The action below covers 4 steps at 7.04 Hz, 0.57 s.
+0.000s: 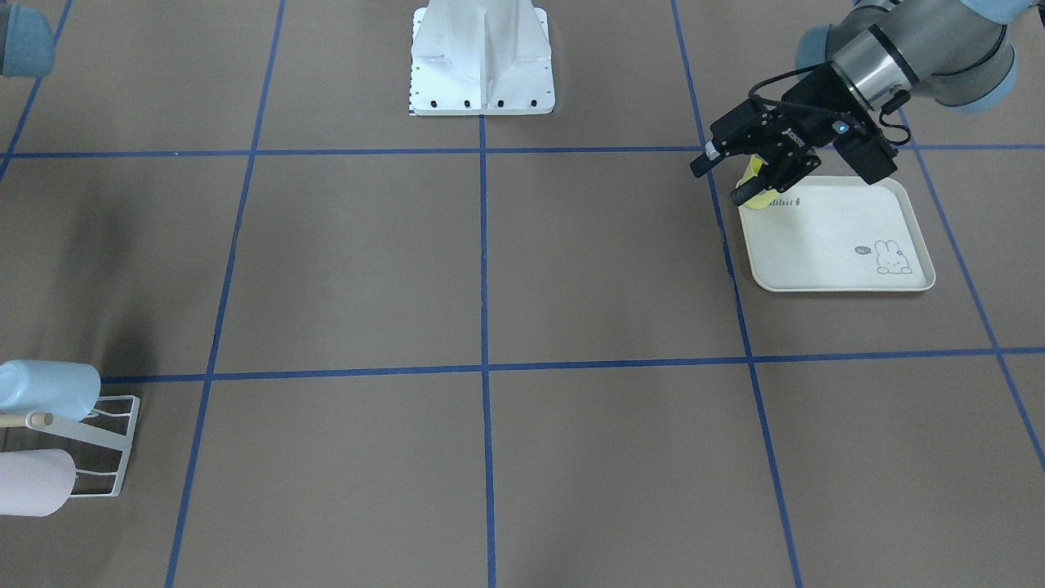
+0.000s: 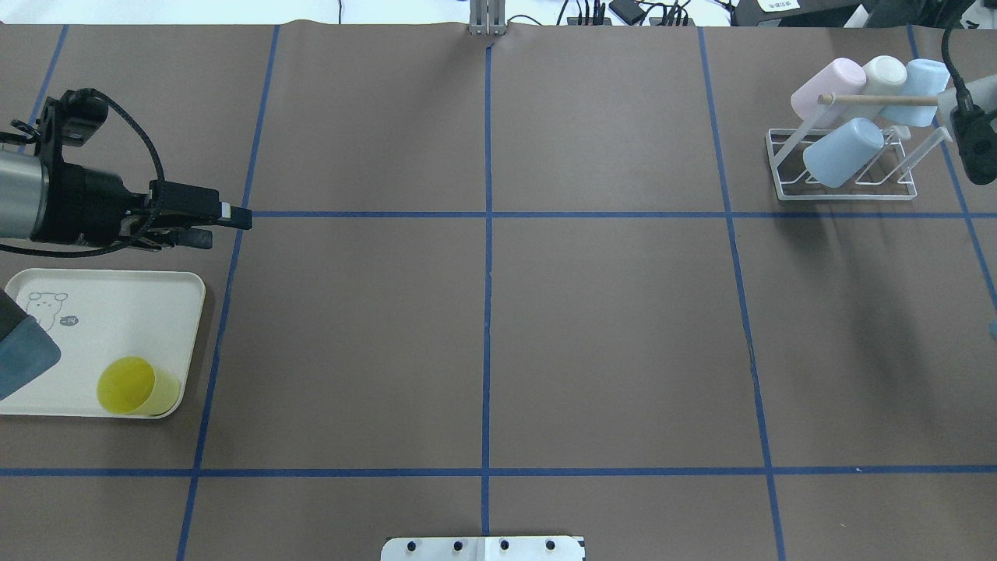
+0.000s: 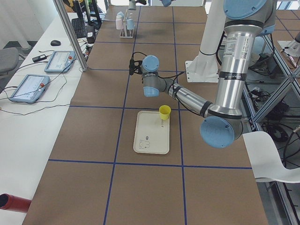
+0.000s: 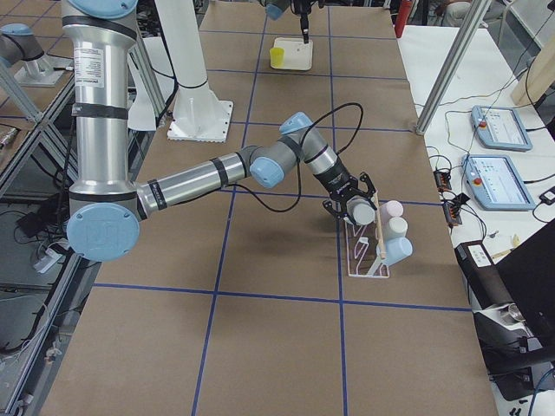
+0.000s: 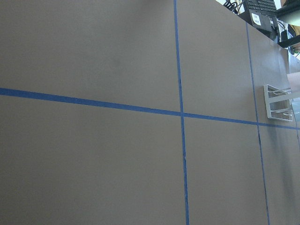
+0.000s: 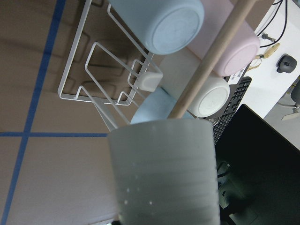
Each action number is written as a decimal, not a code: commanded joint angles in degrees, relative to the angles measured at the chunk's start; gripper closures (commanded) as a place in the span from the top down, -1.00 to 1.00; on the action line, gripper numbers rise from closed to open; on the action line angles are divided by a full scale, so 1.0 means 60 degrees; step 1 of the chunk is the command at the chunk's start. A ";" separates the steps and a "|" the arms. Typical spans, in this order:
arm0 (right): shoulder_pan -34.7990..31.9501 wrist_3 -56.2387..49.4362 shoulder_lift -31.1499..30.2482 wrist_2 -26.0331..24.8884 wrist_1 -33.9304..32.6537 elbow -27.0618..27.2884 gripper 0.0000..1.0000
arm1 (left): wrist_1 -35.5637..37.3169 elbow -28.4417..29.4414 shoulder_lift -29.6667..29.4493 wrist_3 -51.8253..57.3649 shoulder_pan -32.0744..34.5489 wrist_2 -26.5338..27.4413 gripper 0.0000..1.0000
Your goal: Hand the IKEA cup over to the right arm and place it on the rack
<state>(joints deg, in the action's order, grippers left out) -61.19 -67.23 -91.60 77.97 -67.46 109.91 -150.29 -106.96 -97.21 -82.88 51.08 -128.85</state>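
Placement step: right claw grips pale grey IKEA cup just beside rack at table's far right corner. Next, probably tip it mouth-down onto a free spot there. Empty left claw open near rabbit-print tray.

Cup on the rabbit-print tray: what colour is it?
Yellow. The cup shows best in the overhead exterior view.

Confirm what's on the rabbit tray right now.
One yellow cup, upright, in the corner of the tray nearest the robot's base. Overhead, the left arm covers the tray's outer edge; the left side view shows only the rabbit print there.
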 commanded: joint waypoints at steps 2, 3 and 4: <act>0.0867 -0.0365 0.0208 -0.0998 -0.0109 -0.0226 -1.00 | -0.0001 0.0000 0.0001 0.0000 0.0012 0.0000 1.00; 0.0897 -0.0934 0.0280 -0.1100 -0.0109 -0.0328 -1.00 | -0.0015 0.0000 0.0001 0.0000 -0.0002 -0.0014 1.00; 0.0897 -0.1461 0.0441 -0.1231 -0.0109 -0.0518 -1.00 | -0.0015 -0.0015 0.0016 0.0000 -0.0003 -0.0015 1.00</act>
<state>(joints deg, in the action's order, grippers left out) -56.04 -72.38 -89.85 71.50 -68.09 107.88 -150.35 -106.98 -97.18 -82.88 51.09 -128.91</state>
